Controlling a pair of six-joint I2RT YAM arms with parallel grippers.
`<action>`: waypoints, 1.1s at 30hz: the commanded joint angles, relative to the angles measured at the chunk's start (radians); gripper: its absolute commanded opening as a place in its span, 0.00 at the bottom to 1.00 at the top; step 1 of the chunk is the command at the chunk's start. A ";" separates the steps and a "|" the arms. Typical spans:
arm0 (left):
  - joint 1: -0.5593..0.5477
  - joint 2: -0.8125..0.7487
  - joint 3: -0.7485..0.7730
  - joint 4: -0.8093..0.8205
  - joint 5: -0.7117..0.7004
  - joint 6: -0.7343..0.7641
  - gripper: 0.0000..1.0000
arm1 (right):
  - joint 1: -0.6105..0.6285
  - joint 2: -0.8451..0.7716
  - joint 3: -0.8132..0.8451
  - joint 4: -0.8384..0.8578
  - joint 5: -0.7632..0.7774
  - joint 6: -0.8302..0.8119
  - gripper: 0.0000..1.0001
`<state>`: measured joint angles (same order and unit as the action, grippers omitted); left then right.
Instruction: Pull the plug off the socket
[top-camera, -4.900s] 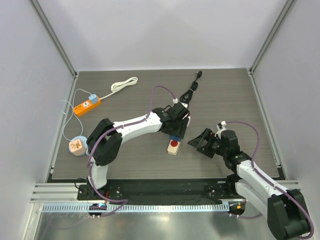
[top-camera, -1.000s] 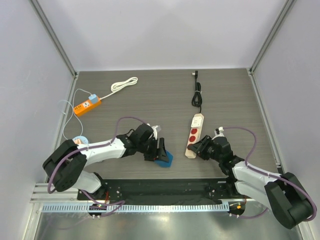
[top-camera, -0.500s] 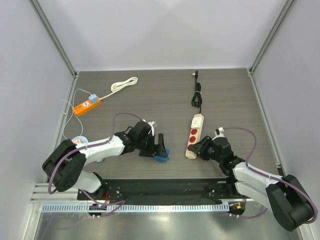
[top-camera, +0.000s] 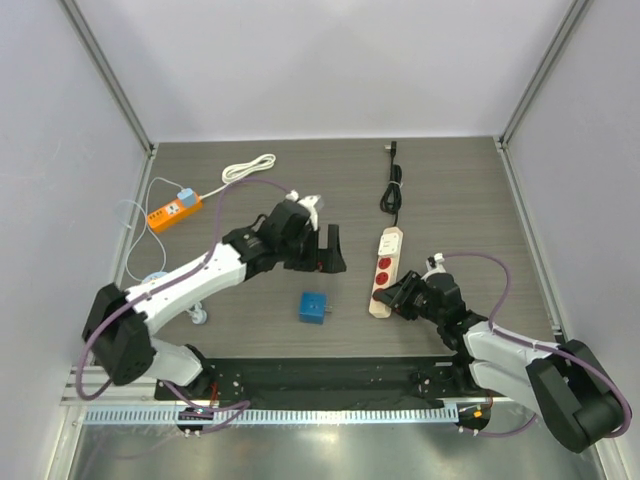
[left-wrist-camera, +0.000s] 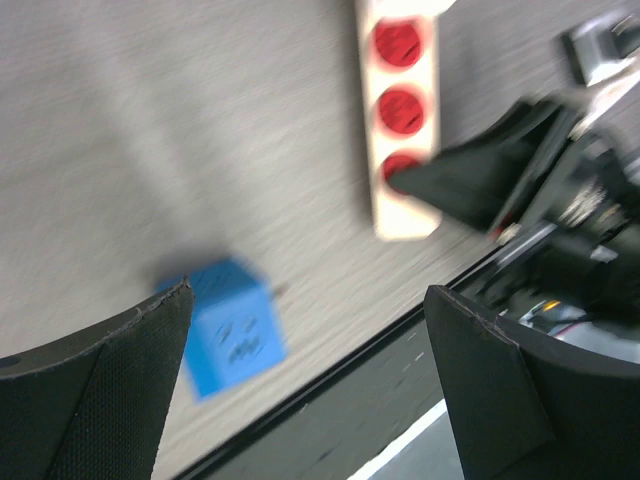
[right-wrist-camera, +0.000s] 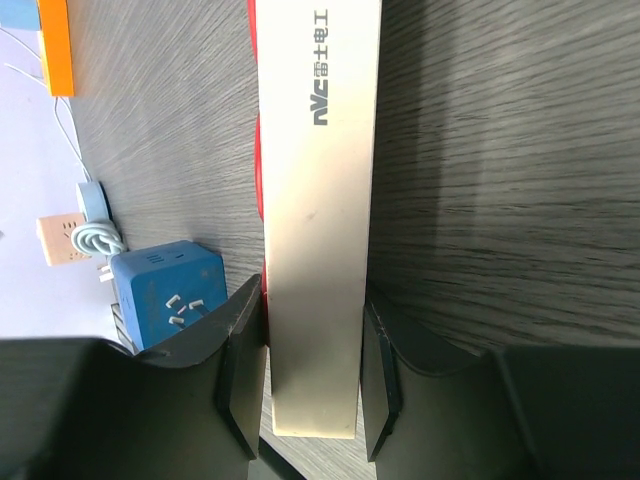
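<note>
Lift the left gripper — jaws apart, empty — clear of the loose blue cube plug. The right gripper is clamped on the power strip end: release without shifting it.

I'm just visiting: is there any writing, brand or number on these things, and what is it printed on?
"NVC 雷士电工": printed lengthwise on the side of the cream power strip, right wrist view.
Orange power strip: small marks on its top, too small to read.
Blue cube: only dark slot-like marks, no readable text; blurred in the left wrist view.
No other text shows.
</note>
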<state>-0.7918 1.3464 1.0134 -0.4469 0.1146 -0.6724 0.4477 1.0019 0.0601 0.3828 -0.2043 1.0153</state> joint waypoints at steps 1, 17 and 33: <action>-0.007 0.146 0.160 -0.012 0.057 0.037 0.96 | 0.000 0.018 -0.003 -0.050 0.016 -0.087 0.01; -0.106 0.759 0.826 -0.151 -0.189 0.045 0.94 | 0.000 -0.054 -0.005 -0.127 0.029 -0.121 0.01; -0.133 0.939 0.970 -0.153 -0.174 0.007 1.00 | 0.000 -0.057 -0.008 -0.104 0.009 -0.106 0.01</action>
<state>-0.9211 2.2723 1.9446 -0.5877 -0.0448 -0.6521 0.4477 0.9421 0.0601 0.3202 -0.2047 0.9695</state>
